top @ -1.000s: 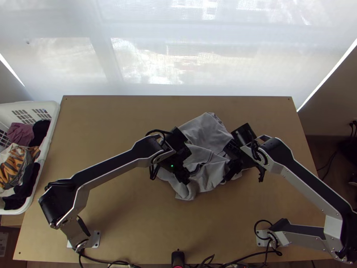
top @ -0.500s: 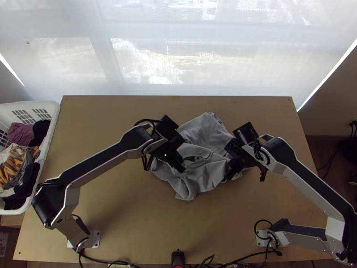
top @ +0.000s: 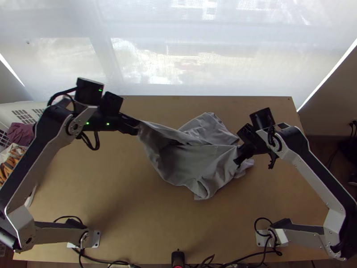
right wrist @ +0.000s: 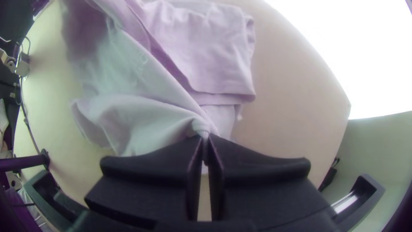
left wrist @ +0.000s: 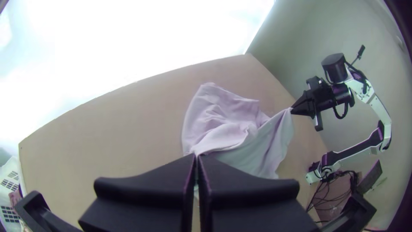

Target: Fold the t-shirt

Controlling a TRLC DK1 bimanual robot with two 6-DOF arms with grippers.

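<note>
Folding looks barely begun: the grey t-shirt (top: 187,163) lies rumpled mid-bench (top: 134,214), stretched between the left end effector (top: 137,126) and right end effector (top: 238,161), each pinching cloth, apparently near edges; spreading and all folds remain.

No words or numbers can be read here.
</note>
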